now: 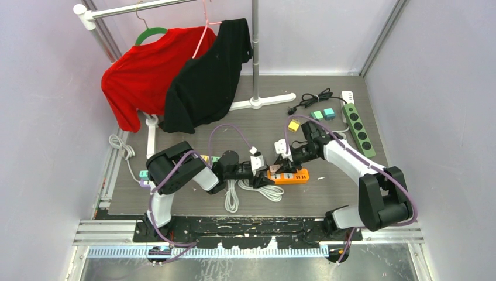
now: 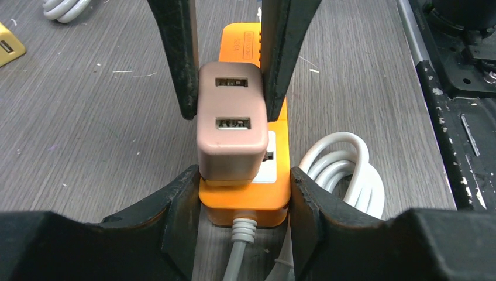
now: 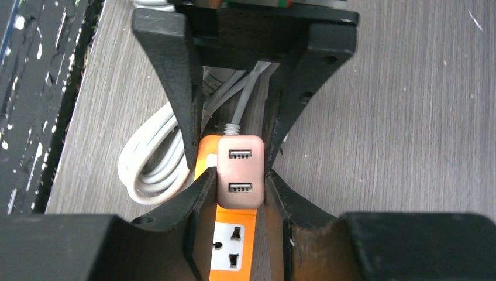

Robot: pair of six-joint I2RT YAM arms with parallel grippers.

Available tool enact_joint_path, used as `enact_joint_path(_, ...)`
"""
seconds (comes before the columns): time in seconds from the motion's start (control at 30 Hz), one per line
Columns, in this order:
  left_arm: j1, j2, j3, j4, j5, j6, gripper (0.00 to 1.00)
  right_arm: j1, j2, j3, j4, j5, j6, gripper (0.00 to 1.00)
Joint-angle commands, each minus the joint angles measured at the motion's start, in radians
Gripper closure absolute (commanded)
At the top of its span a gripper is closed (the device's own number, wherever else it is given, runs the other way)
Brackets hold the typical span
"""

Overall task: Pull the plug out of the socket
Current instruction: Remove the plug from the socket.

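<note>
left wrist: pinkish plug (image 2: 228, 126), orange socket (image 2: 243, 202)

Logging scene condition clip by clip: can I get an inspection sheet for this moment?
Surface: grey wood-grain table, lightly specked.
Job's things: pink USB adapter held above orange power strip.
Clutter: coloured blocks, green power strip at far right.
Grippers: left gripper clamps the orange strip's cable end; right gripper shut on the adapter.
Cables: white cord coiled beside the strip; black cord near the far edge.
Surroundings: red garment and black garment on clothes rail; pale walls.
</note>
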Motion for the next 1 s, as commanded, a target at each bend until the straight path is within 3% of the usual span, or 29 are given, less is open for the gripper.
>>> enact_joint_path(0.0,0.012,0.009,-0.013,-0.040,-0.046,0.013,0.97,-0.034,-0.023,0.004,0.086,-0.052,0.228,0.99)
enact_joint_path(0.3,0.012,-0.011,0.000,-0.059,-0.068,-0.034,0.91,-0.104,-0.036,0.054,-0.140,-0.155,0.038,0.99)
enact_joint_path(0.5,0.011,-0.061,0.006,-0.073,-0.106,-0.092,0.54,-0.147,-0.026,0.114,-0.256,-0.212,0.047,0.99)
enact_joint_path(0.63,0.012,-0.151,-0.012,-0.074,-0.141,-0.128,0.28,-0.197,0.000,0.169,-0.298,-0.265,0.179,0.99)
enact_joint_path(0.7,0.011,-0.209,-0.024,-0.082,-0.160,-0.140,0.20,-0.212,0.013,0.192,-0.287,-0.274,0.282,0.99)
enact_joint_path(0.97,0.010,-0.432,-0.079,-0.235,-0.190,-0.259,0.13,-0.239,0.056,0.221,0.004,-0.230,0.930,0.99)
